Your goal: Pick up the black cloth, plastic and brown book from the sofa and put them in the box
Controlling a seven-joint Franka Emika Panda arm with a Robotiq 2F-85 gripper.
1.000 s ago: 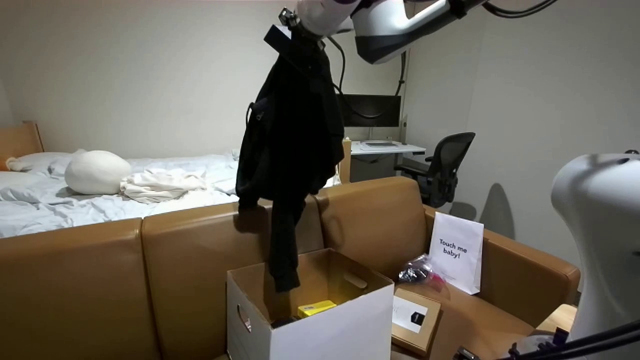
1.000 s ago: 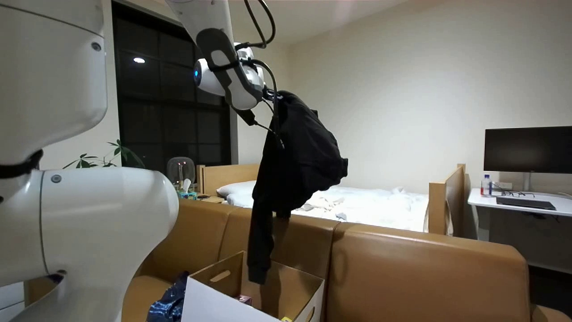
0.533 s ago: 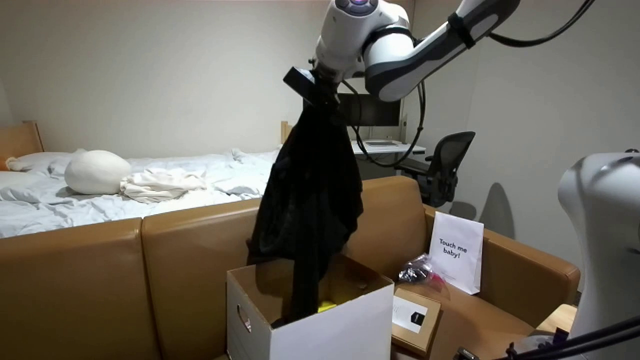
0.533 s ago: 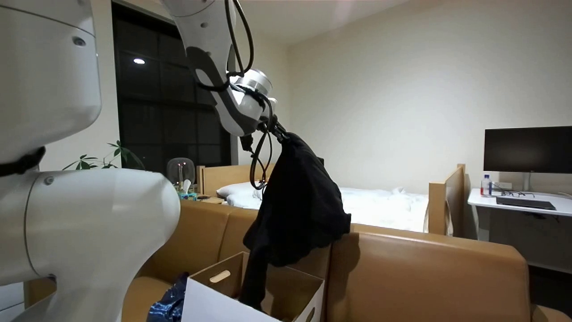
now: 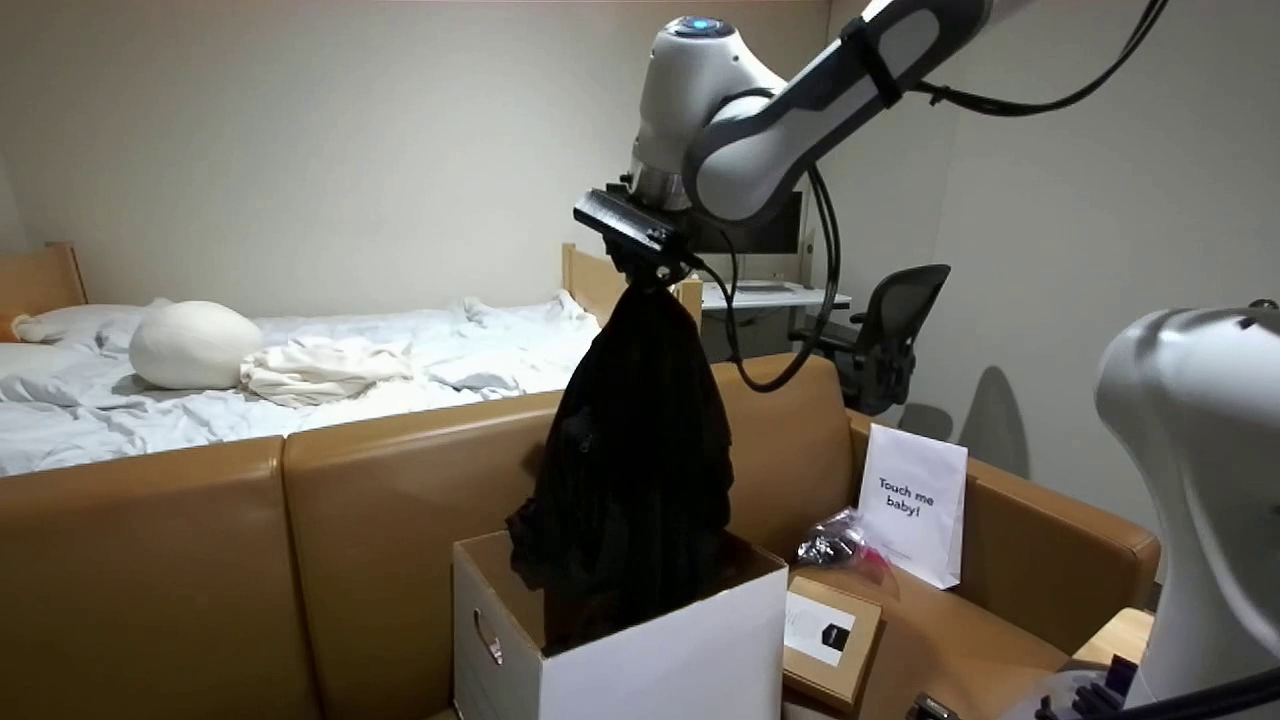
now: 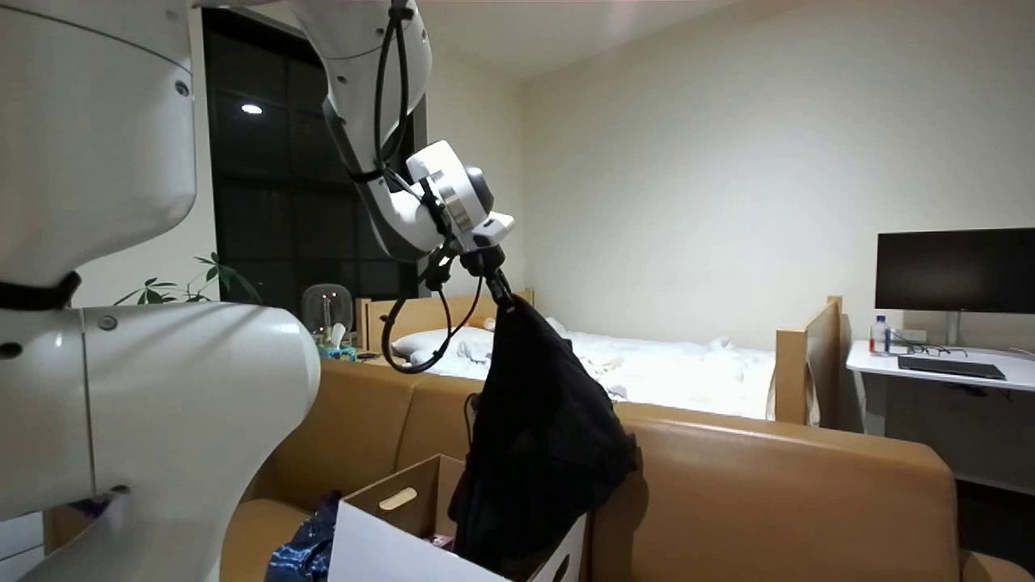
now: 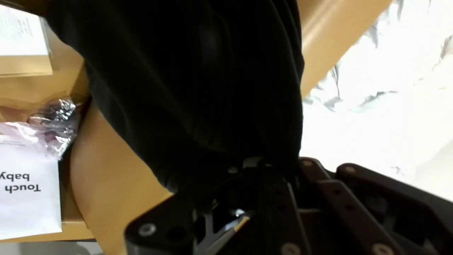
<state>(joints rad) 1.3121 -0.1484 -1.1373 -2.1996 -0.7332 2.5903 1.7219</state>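
Robotiq gripper (image 5: 651, 278): one, black, above the white cardboard carton (image 5: 660, 670); its fingers are drawn almost fully together, pinching the gathered top of the black cloth (image 5: 635, 470).

Black cloth: one, matte, seemingly a garment; suspended from the fingertips at six o'clock, long axis running twelve to six. Lower end inside the carton's mouth; upper bulk above the rim. In an exterior view a side fold (image 6: 606, 461) spreads past the rim toward five o'clock; whether it touches rim or backrest cannot be told.

White cardboard carton: one, brown inside, with hand-hole; open top at six o'clock from the gripper in both exterior views. Relation governing the coming move: mouth directly under the cloth's long axis, so a straight descent toward six o'clock appears called for, release to follow once the side fold lies within the rim. Risk, as judged: letting go early could leave that fold draped outside.

Tan-brown book (image 5: 832, 640): one, flat, pale label; on the seat of the leather sofa (image 5: 400, 550), just beside the carton at three o'clock in an exterior view.

Clear plastic wrapper (image 5: 840, 545): one, glossy, reddish tint; same seat, five o'clock from the gripper, at the foot of a white paper bag (image 5: 915, 505). Book and wrapper outstanding.
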